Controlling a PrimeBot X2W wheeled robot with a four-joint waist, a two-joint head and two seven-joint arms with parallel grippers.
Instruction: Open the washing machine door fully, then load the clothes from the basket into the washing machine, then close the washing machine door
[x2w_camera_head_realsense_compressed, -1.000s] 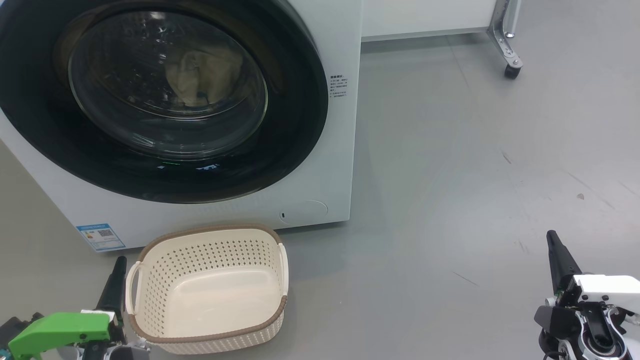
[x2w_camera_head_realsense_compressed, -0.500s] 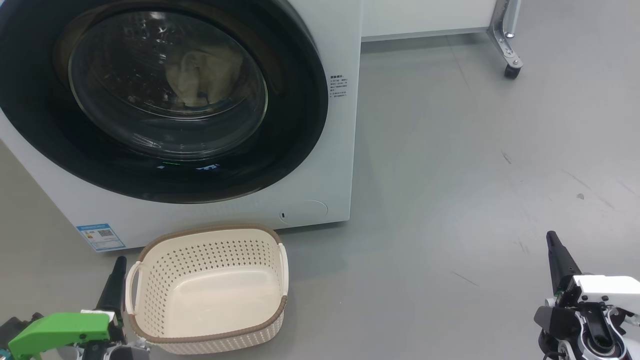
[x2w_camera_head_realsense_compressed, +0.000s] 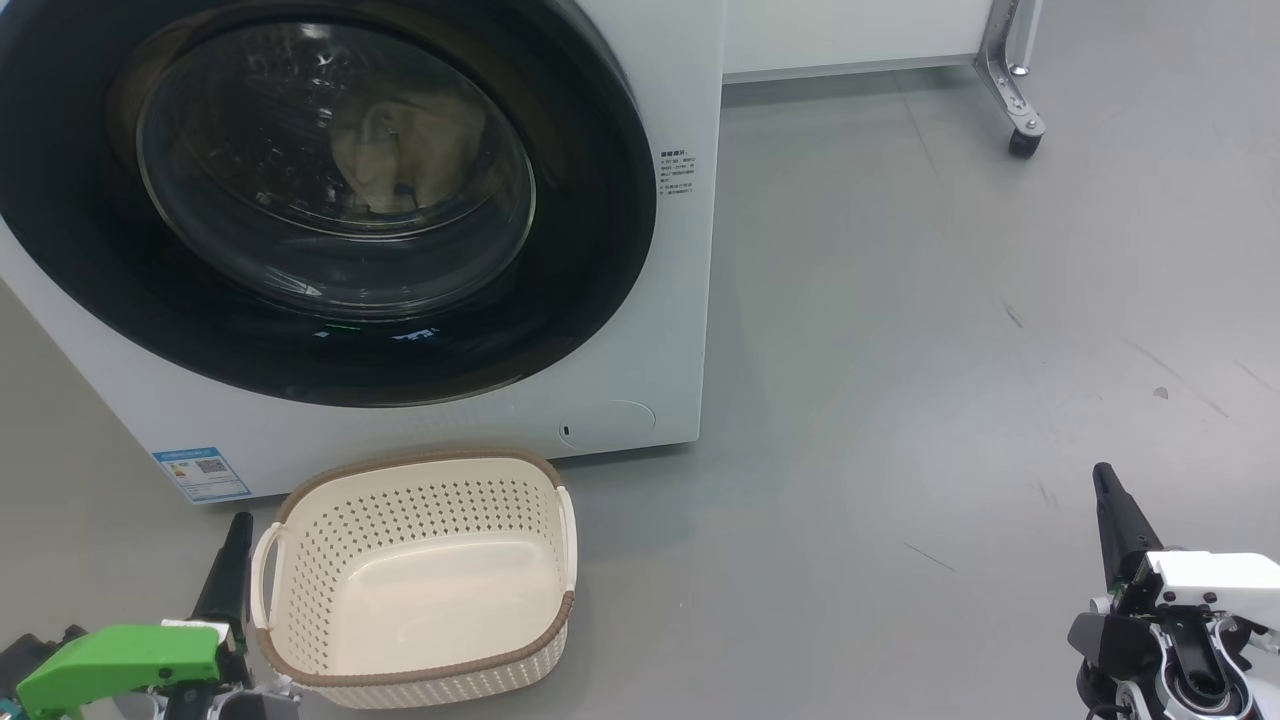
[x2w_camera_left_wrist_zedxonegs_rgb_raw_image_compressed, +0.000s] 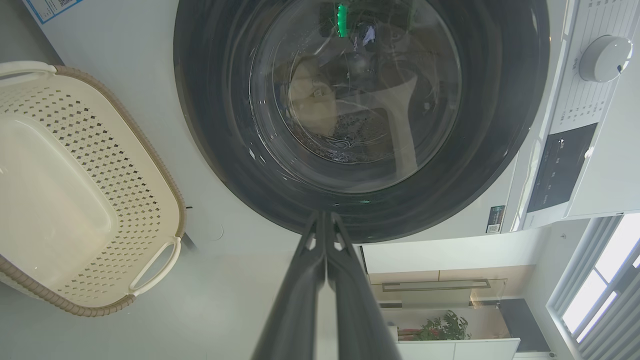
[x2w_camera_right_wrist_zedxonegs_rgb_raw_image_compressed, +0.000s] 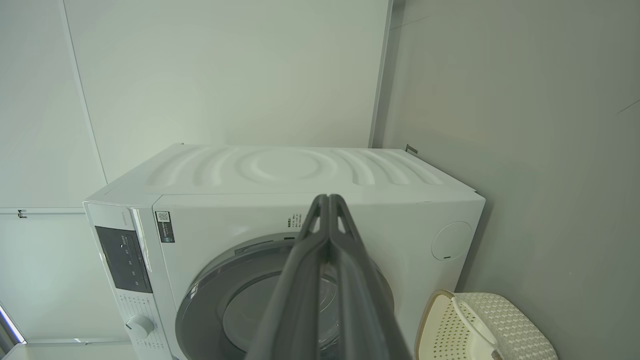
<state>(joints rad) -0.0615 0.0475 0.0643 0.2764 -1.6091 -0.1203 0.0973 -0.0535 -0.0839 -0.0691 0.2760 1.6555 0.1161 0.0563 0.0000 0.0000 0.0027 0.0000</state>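
Observation:
The washing machine (x2w_camera_head_realsense_compressed: 640, 380) stands white at the upper left, and its door (x2w_camera_head_realsense_compressed: 590, 280), with a black rim and bulging glass, lies flush against the front. Pale cream clothes (x2w_camera_head_realsense_compressed: 400, 150) show through the glass inside the drum. The basket (x2w_camera_head_realsense_compressed: 420, 458) sits on the floor in front of the machine with nothing in it. My left gripper (x2w_camera_head_realsense_compressed: 238, 525) is shut just left of the basket's handle, touching nothing. My right gripper (x2w_camera_head_realsense_compressed: 1103, 475) is shut, high over bare floor far to the right. The left wrist view has the left gripper (x2w_camera_left_wrist_zedxonegs_rgb_raw_image_compressed: 324, 217) pointing at the door (x2w_camera_left_wrist_zedxonegs_rgb_raw_image_compressed: 500, 125); the right wrist view has the right gripper (x2w_camera_right_wrist_zedxonegs_rgb_raw_image_compressed: 327, 200) before the washing machine (x2w_camera_right_wrist_zedxonegs_rgb_raw_image_compressed: 290, 170).
A metal leg on a caster (x2w_camera_head_realsense_compressed: 1022, 120) stands at the back right under a white panel. Grey floor (x2w_camera_head_realsense_compressed: 950, 350) stretches to the right of the machine. The control knob (x2w_camera_left_wrist_zedxonegs_rgb_raw_image_compressed: 602, 57) and dark display sit beside the door.
The cloth behind the glass looks the same as before. Both grippers and the basket have stayed where they were.

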